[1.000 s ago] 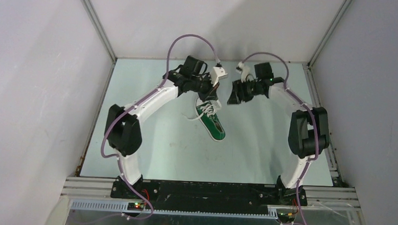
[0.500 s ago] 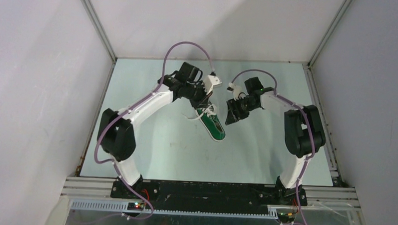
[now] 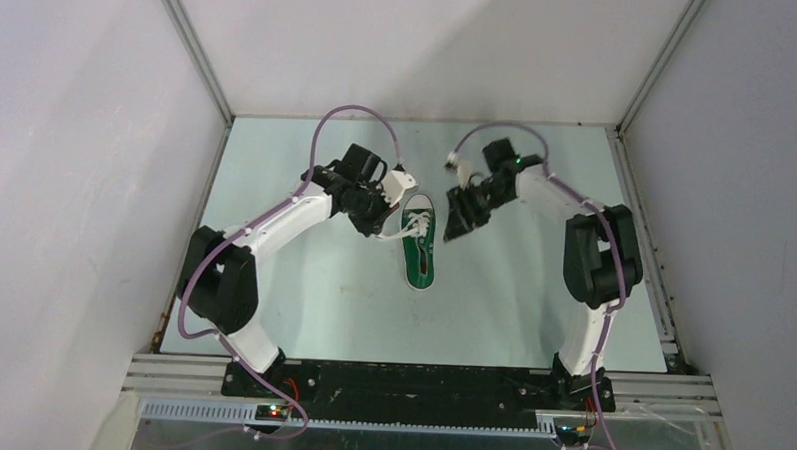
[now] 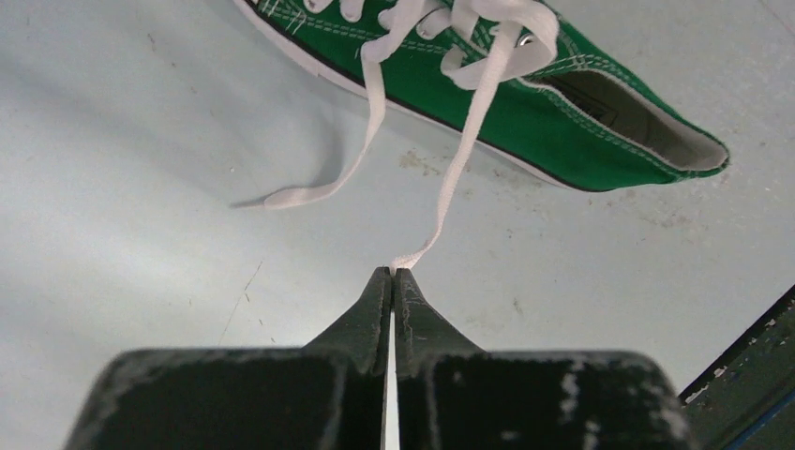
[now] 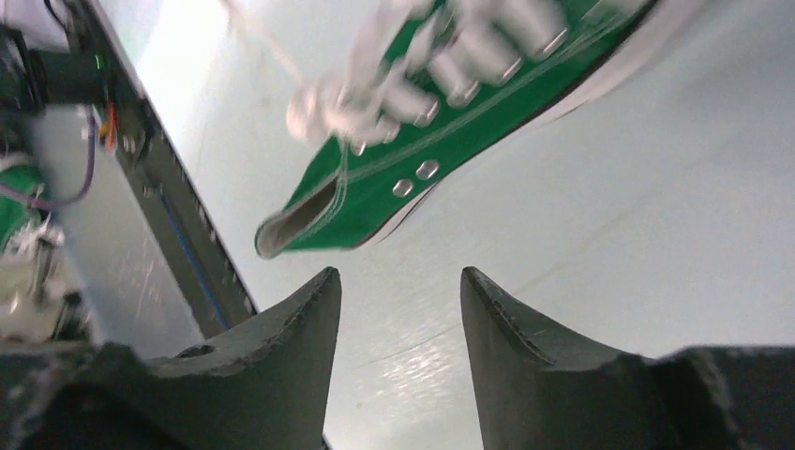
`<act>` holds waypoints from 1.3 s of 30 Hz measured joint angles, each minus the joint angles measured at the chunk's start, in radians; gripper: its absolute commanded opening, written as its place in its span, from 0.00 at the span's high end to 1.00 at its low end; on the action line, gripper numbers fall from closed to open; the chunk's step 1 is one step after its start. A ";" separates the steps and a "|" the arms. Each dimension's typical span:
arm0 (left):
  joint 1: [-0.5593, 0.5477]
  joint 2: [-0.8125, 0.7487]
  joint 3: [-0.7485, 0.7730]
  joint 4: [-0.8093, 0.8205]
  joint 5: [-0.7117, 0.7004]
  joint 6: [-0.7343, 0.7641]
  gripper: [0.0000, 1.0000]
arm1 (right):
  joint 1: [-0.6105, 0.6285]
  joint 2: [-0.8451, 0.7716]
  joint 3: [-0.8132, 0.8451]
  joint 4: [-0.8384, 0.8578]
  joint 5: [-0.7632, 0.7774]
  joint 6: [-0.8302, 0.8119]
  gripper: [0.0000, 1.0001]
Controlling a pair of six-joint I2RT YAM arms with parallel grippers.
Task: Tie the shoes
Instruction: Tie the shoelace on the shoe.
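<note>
**Tying the sneaker: watch that skinny lace grip**

Our left fingers (image 4: 384,295) are pressed together, pinching just the tip of one white lace (image 4: 455,169). The green sneaker (image 4: 562,122) lies on the tabletop (image 4: 141,187) right ahead of them. Our right fingers (image 5: 300,319) are spread and empty, with the sneaker just beyond. We'd keep gentle tension so the tip doesn't slip, then send the right fingers for the loose lace (image 4: 300,195).

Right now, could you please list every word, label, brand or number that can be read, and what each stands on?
No text can be read in any view.
The small green canvas sneaker carries a dark mark on its insole, too small and blurred to read.
</note>
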 measured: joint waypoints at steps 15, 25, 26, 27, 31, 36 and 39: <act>0.025 0.003 -0.008 0.014 0.034 -0.046 1.00 | 0.023 0.348 0.570 0.027 -0.021 0.239 0.41; 0.025 0.003 -0.008 0.021 0.054 -0.056 1.00 | 0.090 0.372 0.541 -0.010 -0.016 0.251 0.47; 0.025 0.003 -0.008 0.021 0.054 -0.059 1.00 | 0.089 0.372 0.537 -0.014 -0.015 0.245 0.47; 0.025 0.003 -0.008 0.021 0.054 -0.060 1.00 | 0.088 0.372 0.531 -0.023 -0.015 0.235 0.46; 0.025 0.003 -0.008 0.021 0.055 -0.061 1.00 | 0.087 0.372 0.513 -0.049 -0.014 0.200 0.46; 0.025 0.004 -0.008 0.021 0.055 -0.061 1.00 | 0.089 0.370 0.512 -0.071 -0.010 0.150 0.54; 0.025 0.006 -0.008 0.021 0.055 -0.061 1.00 | 0.092 0.369 0.512 -0.082 -0.007 0.128 0.66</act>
